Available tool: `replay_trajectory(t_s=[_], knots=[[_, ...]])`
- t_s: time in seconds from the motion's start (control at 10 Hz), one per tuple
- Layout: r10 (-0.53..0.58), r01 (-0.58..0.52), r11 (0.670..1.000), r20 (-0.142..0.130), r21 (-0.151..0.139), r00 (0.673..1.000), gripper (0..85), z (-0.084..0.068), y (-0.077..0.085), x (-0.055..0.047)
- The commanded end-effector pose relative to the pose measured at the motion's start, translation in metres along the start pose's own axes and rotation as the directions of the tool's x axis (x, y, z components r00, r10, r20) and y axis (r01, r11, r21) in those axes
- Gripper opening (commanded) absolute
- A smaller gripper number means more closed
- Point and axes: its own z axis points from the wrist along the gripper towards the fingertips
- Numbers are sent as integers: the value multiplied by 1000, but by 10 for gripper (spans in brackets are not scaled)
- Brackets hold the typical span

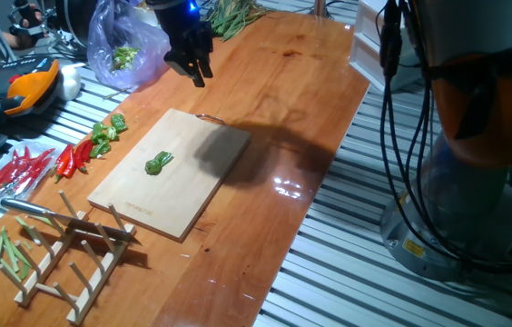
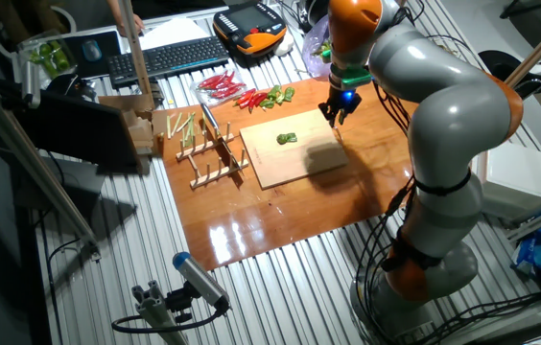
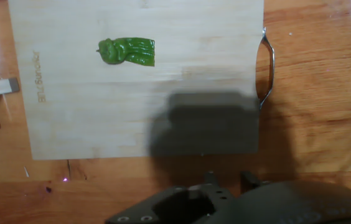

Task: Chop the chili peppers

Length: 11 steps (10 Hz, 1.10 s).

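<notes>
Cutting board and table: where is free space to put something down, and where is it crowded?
The cutting board is bare except for the chili pepper. The table is free between the board's handle end and the gripper. It is crowded by the red chilies and wooden rack.

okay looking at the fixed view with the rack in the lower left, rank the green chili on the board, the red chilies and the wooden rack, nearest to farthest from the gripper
1. The green chili, on the cutting board, below the gripper.
2. The red chilies, off the board's left, near the table edge.
3. The wooden rack, at the lower left corner.
</notes>
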Motion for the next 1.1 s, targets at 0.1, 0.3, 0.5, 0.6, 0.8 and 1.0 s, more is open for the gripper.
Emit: replay_trajectory(t_s=[0.1,0.3,0.5,0.6,0.8,1.0], knots=[[3,-3,1000,5,-3,1000,0,0,0,0],[-3,3,1000,-2,-3,1000,0,0,0,0],[-8,8,1000,22,-11,1000,0,0,0,0],[38,-33,996,53,-87,998,0,0,0,0],[53,-45,996,95,-82,994,0,0,0,0],[14,-3,993,90,-121,996,0,0,0,0]])
